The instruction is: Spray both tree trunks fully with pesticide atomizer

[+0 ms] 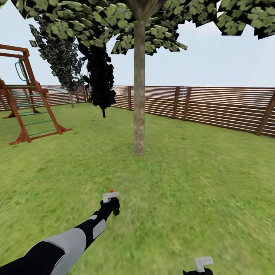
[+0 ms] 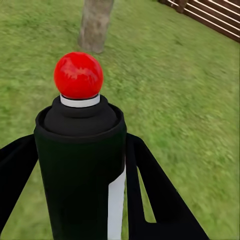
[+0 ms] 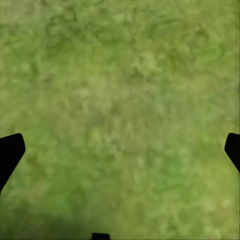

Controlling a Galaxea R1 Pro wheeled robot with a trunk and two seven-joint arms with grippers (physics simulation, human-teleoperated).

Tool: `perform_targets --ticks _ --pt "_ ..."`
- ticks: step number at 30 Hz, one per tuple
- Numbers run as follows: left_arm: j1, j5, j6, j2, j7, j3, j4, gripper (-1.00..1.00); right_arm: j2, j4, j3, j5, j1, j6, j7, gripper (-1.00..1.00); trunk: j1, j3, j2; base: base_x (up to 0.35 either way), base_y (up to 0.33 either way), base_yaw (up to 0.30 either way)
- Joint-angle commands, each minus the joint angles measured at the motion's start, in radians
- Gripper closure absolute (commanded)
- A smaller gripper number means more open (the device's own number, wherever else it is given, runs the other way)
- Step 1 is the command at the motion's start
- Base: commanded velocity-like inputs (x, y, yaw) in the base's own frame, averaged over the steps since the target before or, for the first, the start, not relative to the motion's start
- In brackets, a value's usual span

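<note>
Pesticide atomizer (image 2: 80, 165): dark bottle, red knob on top, upright between the black fingers (image 2: 155, 200) of the left gripper (image 1: 110, 208), which clasp it on both sides; held out over the lawn (image 1: 198, 179) at the end of the outstretched left arm (image 1: 65, 244).

Tree trunk (image 1: 139, 88): grey-brown, straight, directly ahead of the bottle; open grass lies between them, nothing stands in the way. Leafy canopy (image 1: 114, 19) overhead.

Right gripper (image 1: 200, 267): low at the head view's lower edge, fingers (image 3: 10, 152) spread wide over bare grass, holding nothing.

Surroundings: dark narrow tree (image 1: 100, 76) behind and left of the trunk; wooden play tower (image 1: 26, 95) far left; slatted brown fence (image 1: 214, 107) along the back and right.
</note>
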Motion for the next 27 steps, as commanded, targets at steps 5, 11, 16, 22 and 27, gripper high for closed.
perform_targets --ticks 5,11,16,22,27 --pt "0.0 0.0 0.0 0.0 0.0 0.0 0.0 1.0 0.0 0.0 0.0 0.0 0.003 0.0 0.0 -1.0 0.0 0.0 0.0 0.35 0.0 0.0" --pt "0.0 0.0 0.0 0.0 0.0 0.0 0.001 1.0 0.0 0.0 0.0 0.0 0.005 0.0 0.0 -1.0 0.0 0.0 0.0 0.35 0.0 0.0" --pt "0.0 0.0 0.0 0.0 0.0 0.0 0.001 1.0 -0.001 0.0 0.0 0.0 0.005 0.0 0.0 -1.0 0.0 0.0 0.0 0.35 0.0 0.0" --pt "0.0 0.0 0.0 0.0 0.0 0.0 0.001 1.0 -0.001 -0.001 0.0 0.0 0.005 -0.001 0.0 -1.0 0.0 0.0 0.0 0.35 0.0 0.0" --pt "0.0 0.0 0.0 0.001 0.0 0.0 0.001 1.0 -0.002 -0.002 0.0 0.0 0.005 -0.001 0.0 -1.0 0.0 0.0 0.0 0.35 0.0 0.0"
